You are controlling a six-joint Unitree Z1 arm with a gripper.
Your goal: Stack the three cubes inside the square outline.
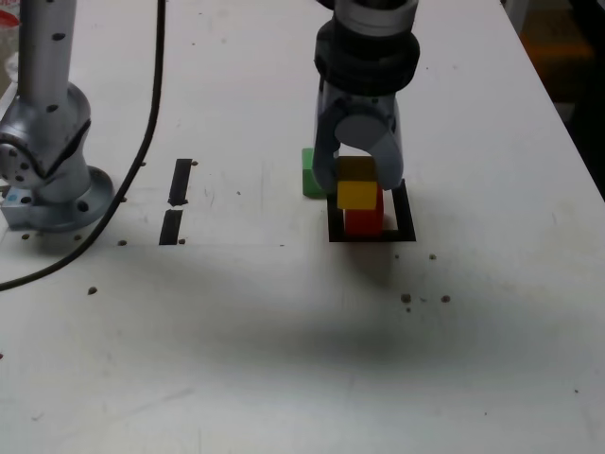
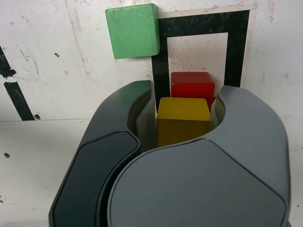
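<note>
Jaws clasp yellow cube point(image 2: 183, 120) level, its edges roughly in line with red cube point(image 2: 192, 86)

The exterior view is fairly bright but soft, a blurred grey shadow crossing the near part of the white table point(image 1: 236, 397); its far right corner falls dark.

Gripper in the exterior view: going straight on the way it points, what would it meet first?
Probably the red cube, just below the yellow cube between its fingers; the gap is unclear.
</note>
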